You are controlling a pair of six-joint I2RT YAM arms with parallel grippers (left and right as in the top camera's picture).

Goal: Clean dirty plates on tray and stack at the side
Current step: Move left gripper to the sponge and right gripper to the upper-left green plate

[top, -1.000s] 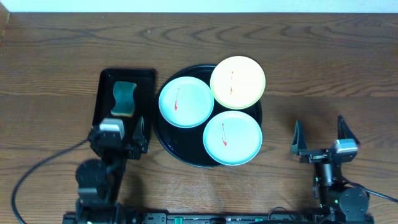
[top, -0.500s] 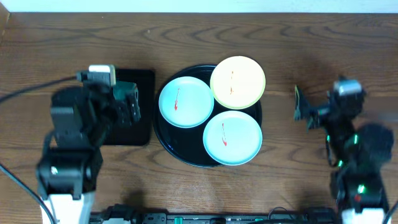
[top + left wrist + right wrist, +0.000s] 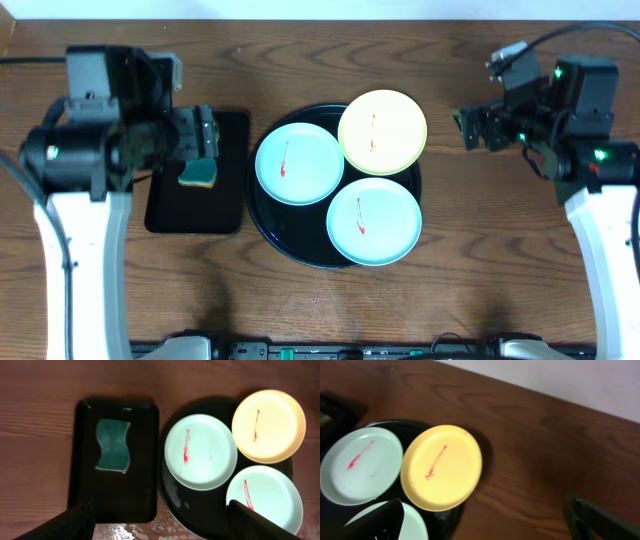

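The dirty plates, three in all, are sitting untouched on the tray (image 3: 285, 232), a large round black one near the middle of the desk (image 3: 450, 290). One mint-blue plate (image 3: 299, 163) is lying at the tray's left. The yellow plate (image 3: 382, 132) is at the far right and appears to overlap the tray's rim. The second mint-blue plate (image 3: 373, 222) is at the near right. Each is carrying a thin red smear (image 3: 284, 160), and none has shifted over the last second.

The arms are what is changing. A second ago both were folded low at the near edge of the desk. Now they are raised and reaching forward. The left pincer (image 3: 205, 133) is hanging over the small rectangular black tray (image 3: 200, 210), just left of the round one. It is released, with its fingers spread wide at the lower corners of the left wrist view, gripping nothing. A green wavy sponge (image 3: 199, 173) is lying in that tray beneath it, apart from the fingers. The right pincer (image 3: 468, 130) is now hovering above bare wood to the right of the yellow plate. It is also released, with its fingers far apart in the right wrist view.

For the task, this is looking like the opening approach. No plate is wiped and nothing is stacked at the side. The left arm seems to be lining up for the sponge, while the right is placing itself near the yellow plate, perhaps to lift or steady it.
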